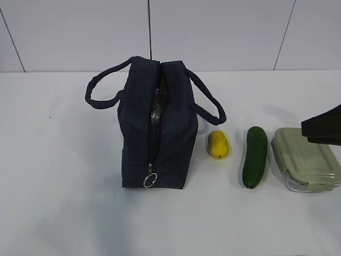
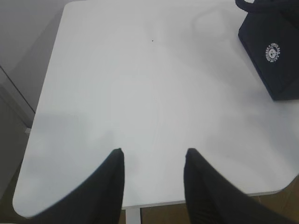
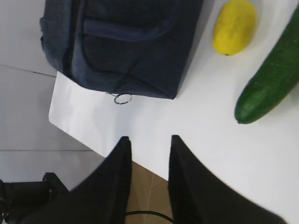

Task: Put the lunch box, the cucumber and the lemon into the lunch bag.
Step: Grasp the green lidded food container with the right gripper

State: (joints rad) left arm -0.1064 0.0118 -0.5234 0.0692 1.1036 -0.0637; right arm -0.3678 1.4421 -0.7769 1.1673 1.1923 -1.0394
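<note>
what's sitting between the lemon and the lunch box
The cucumber lies between the lemon and the lunch box, apart from both, as the exterior view shows.

The left gripper [image 2: 154,184] had two matte black fingers [image 2: 100,191], broad at the base and tapering to rounded tips, with a faint grainy texture on the inner faces. The right gripper [image 3: 148,175] had fingers [image 3: 114,182] of the same black, curved shape. A thin black cable [image 3: 140,214] showed beneath them. In the exterior view the right arm [image 1: 324,128] appeared only as a black angular casing.
</note>
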